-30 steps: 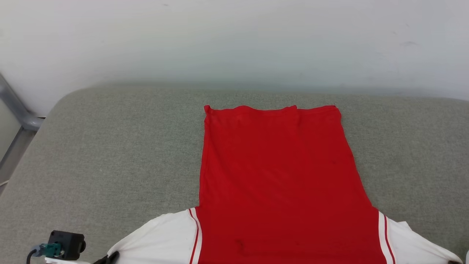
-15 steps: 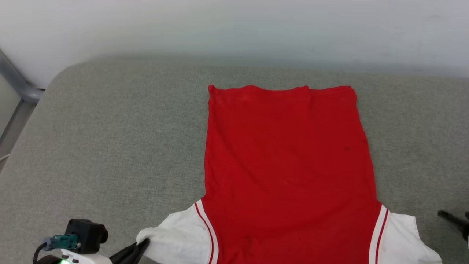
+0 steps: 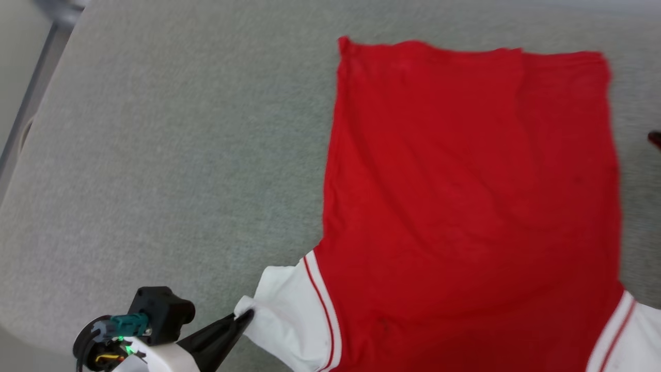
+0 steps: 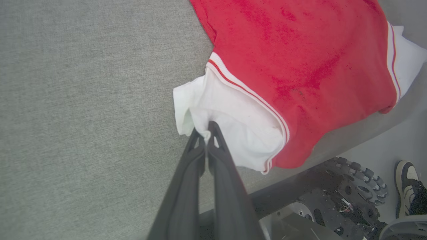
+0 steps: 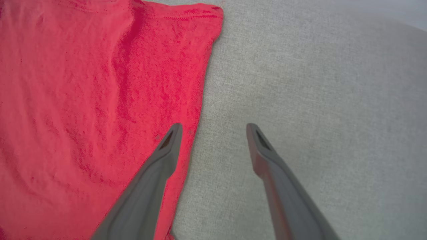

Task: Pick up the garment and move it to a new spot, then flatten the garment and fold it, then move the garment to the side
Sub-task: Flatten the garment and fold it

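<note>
Head view: the shirt [image 3: 465, 181] is cut off at the bottom and right edges, its right sleeve mostly out of frame. Left wrist view: a shoe [image 4: 407, 186] is cropped at the right edge.

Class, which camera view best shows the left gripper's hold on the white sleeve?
Left wrist view: the left gripper grips the garment by its sleeve, close up. Head view shows it small, low. Right wrist view shows the garment beside the right gripper.

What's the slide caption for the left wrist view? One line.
Left gripper shut on a white sleeve of the garment, spread on the grey cushion.
</note>
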Controlling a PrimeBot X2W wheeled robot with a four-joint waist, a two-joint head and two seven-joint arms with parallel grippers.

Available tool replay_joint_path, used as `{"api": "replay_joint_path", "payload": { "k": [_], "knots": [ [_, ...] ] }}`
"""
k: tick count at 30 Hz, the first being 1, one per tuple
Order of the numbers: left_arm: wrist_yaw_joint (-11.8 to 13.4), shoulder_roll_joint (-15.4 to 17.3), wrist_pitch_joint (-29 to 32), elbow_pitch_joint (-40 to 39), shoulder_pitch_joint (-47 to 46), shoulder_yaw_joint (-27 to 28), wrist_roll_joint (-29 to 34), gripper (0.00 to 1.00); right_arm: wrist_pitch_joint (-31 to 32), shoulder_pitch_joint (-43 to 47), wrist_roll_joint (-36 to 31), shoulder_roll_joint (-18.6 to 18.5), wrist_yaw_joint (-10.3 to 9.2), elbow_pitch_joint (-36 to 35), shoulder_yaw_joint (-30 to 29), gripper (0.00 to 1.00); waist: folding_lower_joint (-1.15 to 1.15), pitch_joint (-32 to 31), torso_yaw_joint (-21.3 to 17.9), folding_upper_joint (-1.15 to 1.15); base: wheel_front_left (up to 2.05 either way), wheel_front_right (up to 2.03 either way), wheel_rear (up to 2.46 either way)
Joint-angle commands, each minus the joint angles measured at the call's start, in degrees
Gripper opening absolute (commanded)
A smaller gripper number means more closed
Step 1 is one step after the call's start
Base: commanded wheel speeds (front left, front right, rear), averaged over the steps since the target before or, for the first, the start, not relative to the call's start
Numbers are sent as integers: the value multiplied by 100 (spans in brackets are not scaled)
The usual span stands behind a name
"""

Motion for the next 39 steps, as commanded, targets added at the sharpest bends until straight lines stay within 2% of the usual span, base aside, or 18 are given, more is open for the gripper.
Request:
{"api": "replay_joint_path", "payload": {
  "k": [1,11,17,23,24,25,31,39],
  "knots": [
    [-54,-71,2,23,-138,-35,60,0,59,-303,-129,-44,-6,175,60,100,-2,493,475,0,0,0,0],
    [-365,-440,-192,270,-652,-290,228,0,119,-1573,-902,-326,-6,1326,114,100,-2,1045,1055,0,0,0,0],
    [-455,-582,-295,407,-779,-366,276,0,17,-1775,-1132,-449,-6,1707,125,100,-2,1165,1215,0,0,0,0],
    [-499,-647,-360,546,-877,-395,282,0,-88,-1689,-1171,-391,-5,2086,366,100,-2,1218,1305,0,0,0,0],
    [-510,-653,-367,569,-877,-403,286,0,-40,-1650,-1126,-369,-4,2150,416,33,-2,1216,1310,0,0,0,0],
    [-516,-658,-366,591,-879,-410,293,0,-34,-1626,-1101,-364,-4,2181,452,0,-2,1212,1310,0,0,0,0],
    [-475,-680,-426,671,-937,-380,329,0,-242,-1439,-1154,-618,-6,2330,504,0,-2,1069,1241,0,0,0,0],
    [-394,-598,-470,725,-921,-285,344,0,-511,-1096,-1060,-565,-7,2512,480,0,-2,587,896,0,0,0,0]
  ]
}}
